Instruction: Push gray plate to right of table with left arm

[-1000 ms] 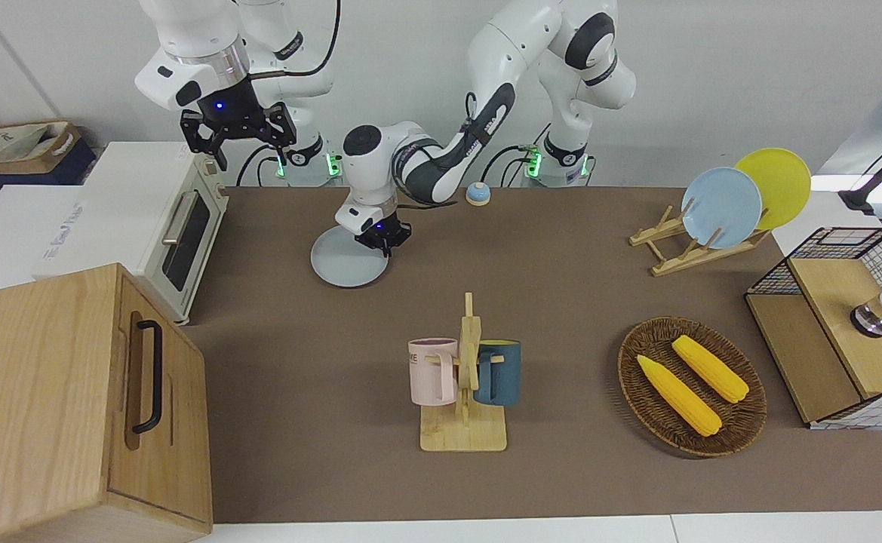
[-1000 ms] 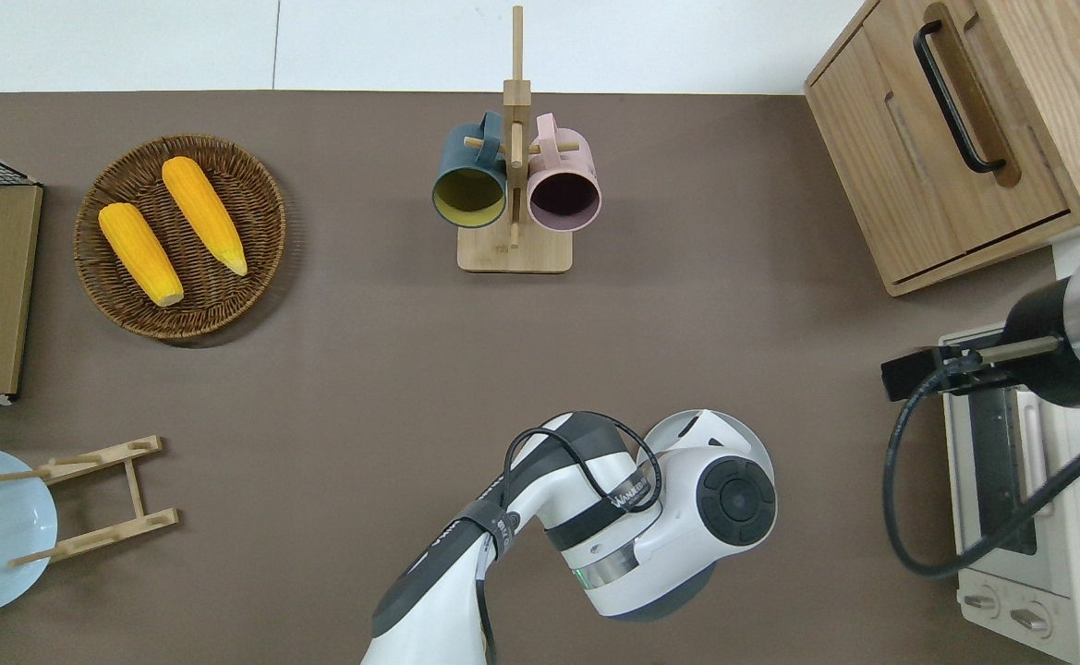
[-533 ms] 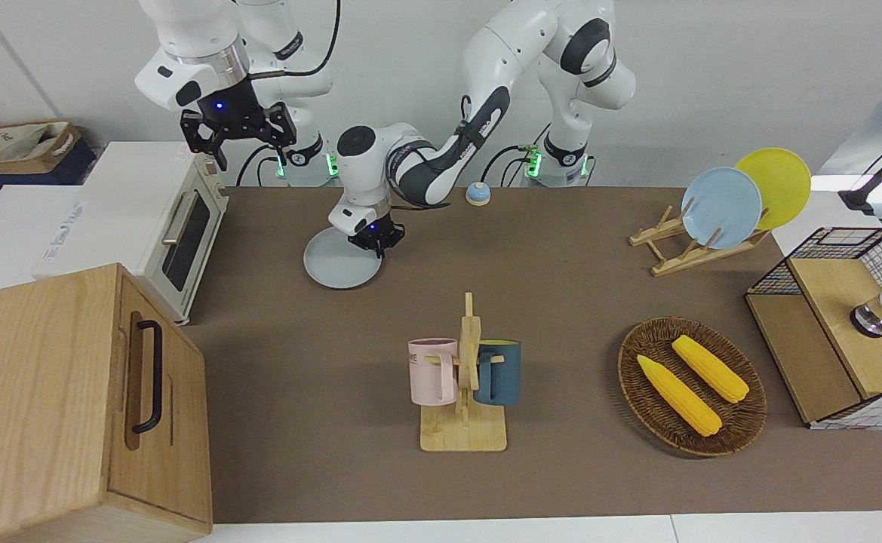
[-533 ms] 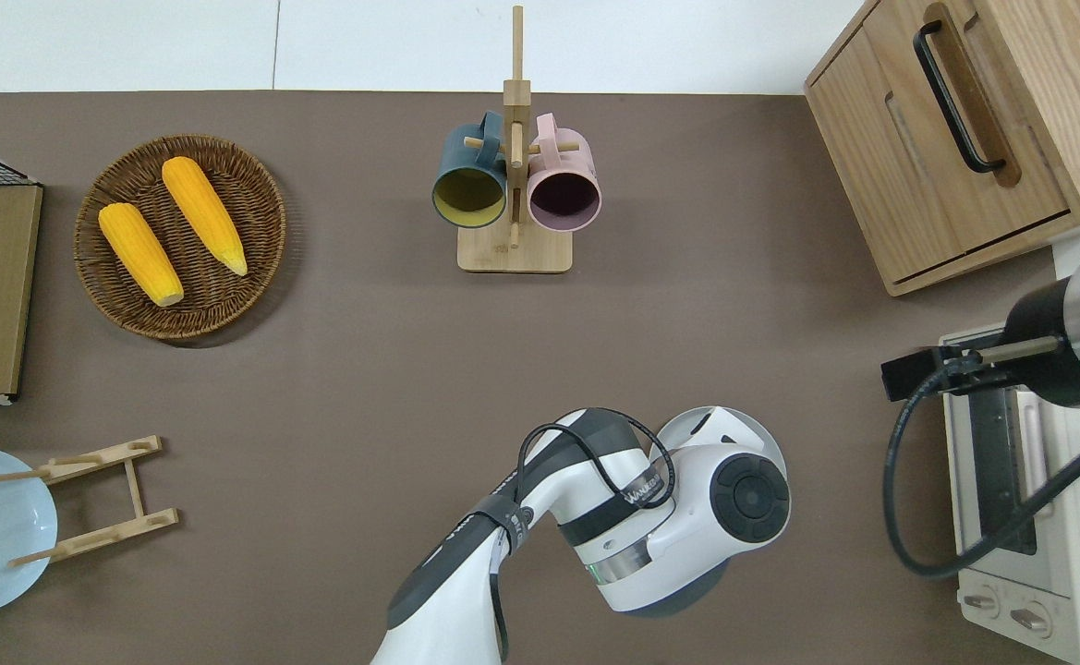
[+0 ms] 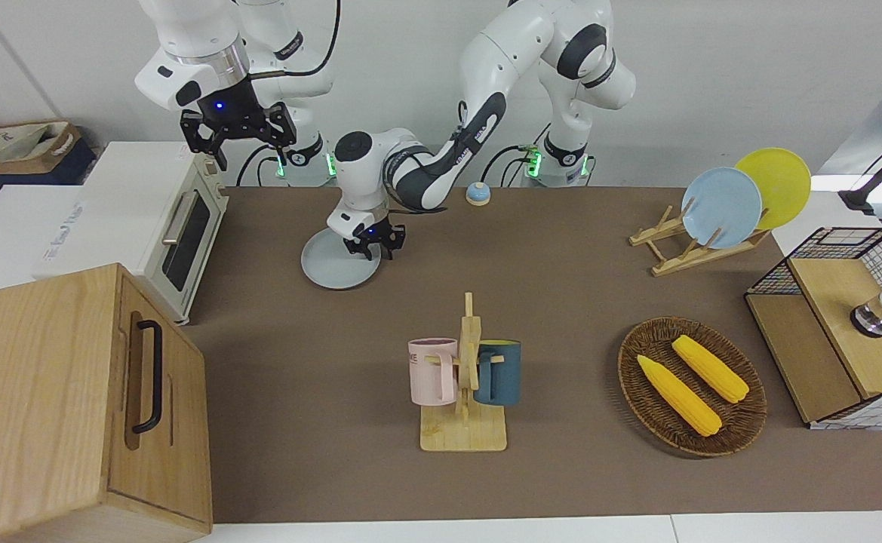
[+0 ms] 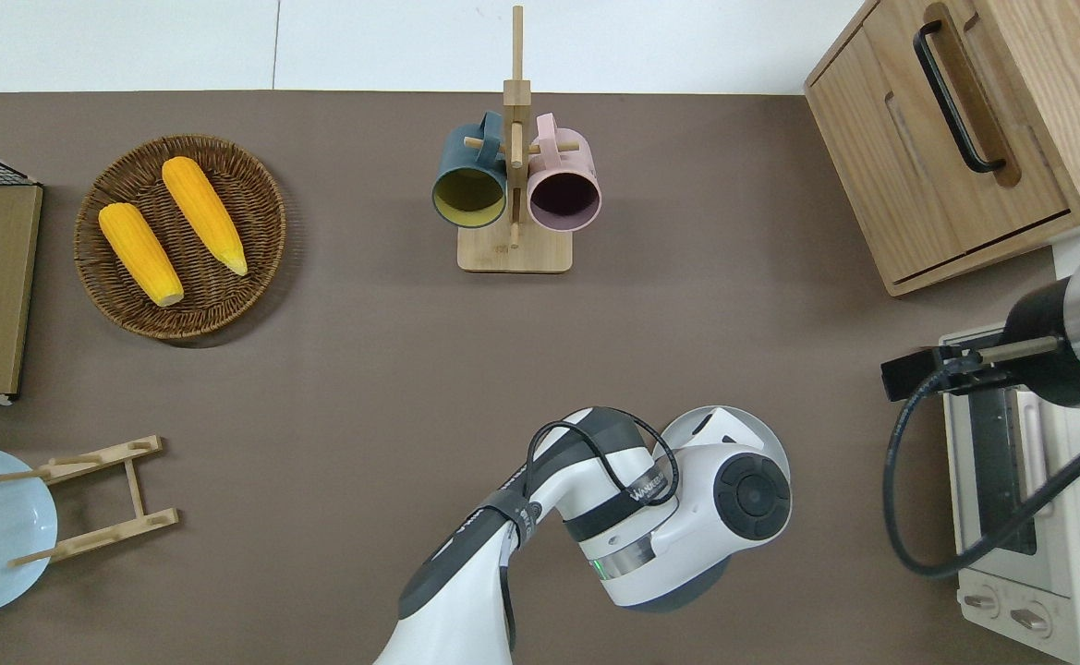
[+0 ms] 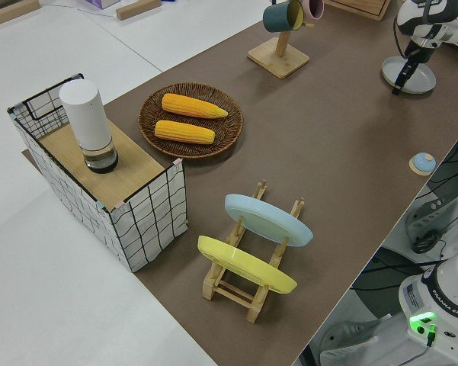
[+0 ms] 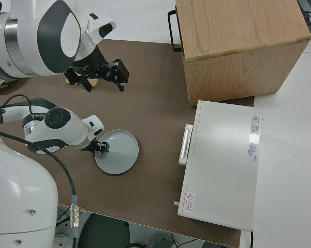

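Observation:
The gray plate (image 5: 331,268) (image 6: 754,430) (image 8: 119,153) (image 7: 416,80) lies flat on the brown table (image 5: 561,302), near the robots and toward the right arm's end. It is a short way from the toaster oven (image 5: 176,226). My left gripper (image 5: 370,252) (image 8: 101,148) (image 7: 399,85) points down at the plate's rim on the side toward the left arm. Its fingers look spread apart and hold nothing. In the overhead view the left arm's wrist hides the gripper and much of the plate. The right gripper (image 5: 243,145) is parked and open.
A large wooden box (image 5: 71,400) stands beside the oven, farther from the robots. A mug rack (image 5: 463,392) with two mugs stands mid-table. A wicker basket (image 5: 742,422) holds two corn cobs. A rack (image 5: 674,253) holds blue and yellow plates. A small bell (image 5: 477,194) lies near the robots.
The left gripper and the gray plate have slid a little toward the right arm's end of the table, more slowly in the last half second. The gripper's fingers now look spread.

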Tool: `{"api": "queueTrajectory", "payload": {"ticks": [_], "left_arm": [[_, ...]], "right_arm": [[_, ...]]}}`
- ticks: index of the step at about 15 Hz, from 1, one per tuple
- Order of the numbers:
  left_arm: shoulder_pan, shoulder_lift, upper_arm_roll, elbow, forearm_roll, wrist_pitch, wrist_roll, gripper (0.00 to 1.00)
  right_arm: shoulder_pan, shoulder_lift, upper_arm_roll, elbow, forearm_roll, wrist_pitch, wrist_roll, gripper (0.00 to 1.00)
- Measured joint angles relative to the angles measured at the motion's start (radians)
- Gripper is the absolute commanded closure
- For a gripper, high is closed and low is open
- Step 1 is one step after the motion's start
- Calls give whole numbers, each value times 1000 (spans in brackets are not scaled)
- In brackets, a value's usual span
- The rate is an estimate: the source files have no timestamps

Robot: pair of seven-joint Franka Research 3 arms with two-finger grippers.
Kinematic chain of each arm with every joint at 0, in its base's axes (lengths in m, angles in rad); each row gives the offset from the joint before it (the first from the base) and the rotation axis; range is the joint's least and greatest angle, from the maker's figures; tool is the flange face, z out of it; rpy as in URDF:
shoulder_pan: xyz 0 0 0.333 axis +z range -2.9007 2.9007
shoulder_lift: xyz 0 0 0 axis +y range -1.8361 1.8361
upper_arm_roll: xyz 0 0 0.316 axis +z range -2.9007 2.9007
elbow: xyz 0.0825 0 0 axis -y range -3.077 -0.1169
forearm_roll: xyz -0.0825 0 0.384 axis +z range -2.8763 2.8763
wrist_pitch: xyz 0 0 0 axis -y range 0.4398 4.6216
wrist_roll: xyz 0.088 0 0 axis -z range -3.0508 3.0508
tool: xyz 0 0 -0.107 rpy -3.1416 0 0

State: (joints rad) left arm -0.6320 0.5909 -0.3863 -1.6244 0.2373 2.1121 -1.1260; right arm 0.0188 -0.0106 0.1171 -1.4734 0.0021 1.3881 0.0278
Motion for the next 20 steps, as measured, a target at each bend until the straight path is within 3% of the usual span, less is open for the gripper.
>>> {"api": "queueTrajectory", "payload": {"ticks": [12,20], "left_arm": [[1,-24,14,38,7,-34,-3,11],[97,-157,12,49,-29,-191,58,11]], "right_arm": [[0,0,0,0,0,0,0,17],[0,0,0,0,0,0,0,17]]}}
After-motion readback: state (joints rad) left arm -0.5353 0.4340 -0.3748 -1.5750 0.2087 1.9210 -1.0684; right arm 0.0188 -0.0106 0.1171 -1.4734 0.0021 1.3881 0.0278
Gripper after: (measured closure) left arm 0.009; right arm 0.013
